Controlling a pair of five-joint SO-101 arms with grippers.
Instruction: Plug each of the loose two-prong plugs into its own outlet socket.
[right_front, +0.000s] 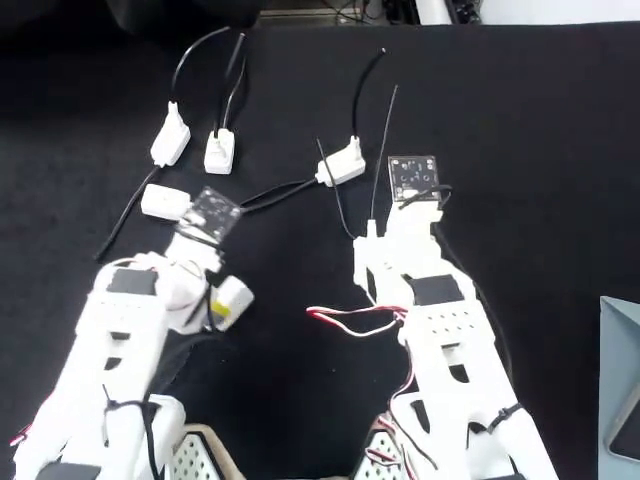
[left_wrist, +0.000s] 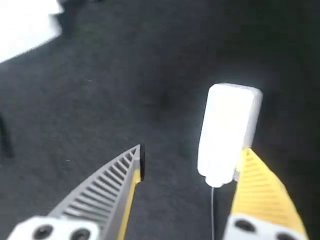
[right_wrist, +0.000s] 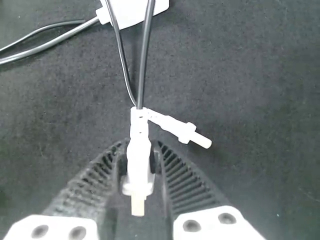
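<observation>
From above, a black cloth-covered table carries several white plastic outlet blocks. Take the middle outlet block, which has black cables trailing from its left end, as the marker. A first far-left outlet block and its neighbour outlet block lie well to the marker's left (each with a thin cable running off toward the far edge). A flat white rectangular block lies left of the marker and nearer the arms, just beside the wrist of the left arm. The right arm ends just on the near side of the marker, slightly to its right.

In the left wrist view the left claw stands wide, with one grey ribbed finger and one yellow. Another white block touches the yellow fingertip and sits off to that side of the gap.

In the right wrist view the right claw is narrow, its dark ribbed fingers pressed on the white two-prong plug. One prong points back toward the wrist, and the other prong splays sideways past the fingertips. Two thin black wires run from the plug toward the marker and cross over it.
</observation>
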